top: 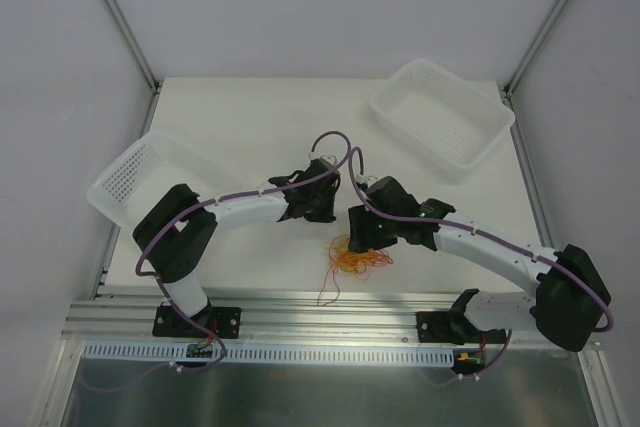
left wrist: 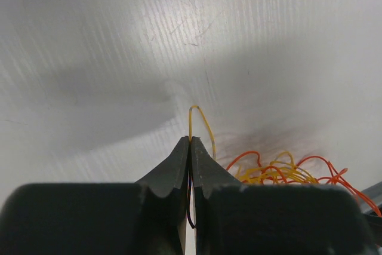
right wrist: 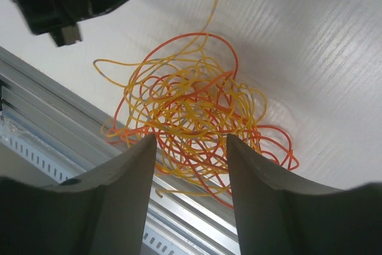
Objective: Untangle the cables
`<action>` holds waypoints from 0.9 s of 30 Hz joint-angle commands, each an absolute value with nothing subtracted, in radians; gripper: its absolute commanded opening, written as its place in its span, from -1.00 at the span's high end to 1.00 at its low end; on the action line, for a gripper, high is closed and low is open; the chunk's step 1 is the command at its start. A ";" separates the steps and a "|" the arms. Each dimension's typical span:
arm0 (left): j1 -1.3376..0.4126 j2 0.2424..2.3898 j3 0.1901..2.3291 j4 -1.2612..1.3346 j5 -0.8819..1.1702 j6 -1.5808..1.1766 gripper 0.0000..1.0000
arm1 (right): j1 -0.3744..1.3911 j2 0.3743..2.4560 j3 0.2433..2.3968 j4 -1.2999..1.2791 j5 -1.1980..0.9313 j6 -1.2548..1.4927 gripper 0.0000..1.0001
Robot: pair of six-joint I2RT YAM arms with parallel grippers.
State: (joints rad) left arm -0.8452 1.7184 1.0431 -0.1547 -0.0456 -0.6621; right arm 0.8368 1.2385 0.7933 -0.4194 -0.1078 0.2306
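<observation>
Left hand (left wrist: 190,143) pressed together, pinching 1 yellow strand of the cables (right wrist: 190,110). Right hand (right wrist: 191,147) spread, hovering over the tangle, which lies on the desk (top: 250,137) by its near edge.

2 white plastic baskets are sitting on the white table (top: 250,117): 1 basket (top: 415,139) is lying well beyond the right pincer (top: 362,237), off to its right, and the other basket (top: 130,175) is leaning at the table's edge, well left of the left pincer (top: 318,212). An aluminium rail (top: 320,312) is running along the table's near edge, on the near side of both pincers.
</observation>
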 commanded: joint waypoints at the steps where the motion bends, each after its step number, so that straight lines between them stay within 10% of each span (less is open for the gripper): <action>1: -0.850 1.631 1.089 -0.163 -0.142 -0.589 1.00 | 0.842 1.270 0.822 -0.382 -0.083 0.219 -0.05; 6: -0.798 1.510 1.127 -0.199 -0.198 -0.520 1.00 | 0.841 1.273 0.796 -0.432 0.024 0.207 0.65; 12: -0.663 1.353 1.183 -0.230 -0.216 -0.459 1.00 | 0.746 1.157 0.762 -0.520 0.162 0.202 0.99; 27: -0.529 1.123 1.241 -0.296 -0.230 -0.333 1.00 | 0.355 0.927 0.718 -0.627 0.181 0.290 0.99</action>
State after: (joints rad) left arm -0.5476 1.1629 1.2087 -0.2768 -0.2100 -0.3946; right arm 0.3836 0.9588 0.7120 -0.5777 0.1658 0.2489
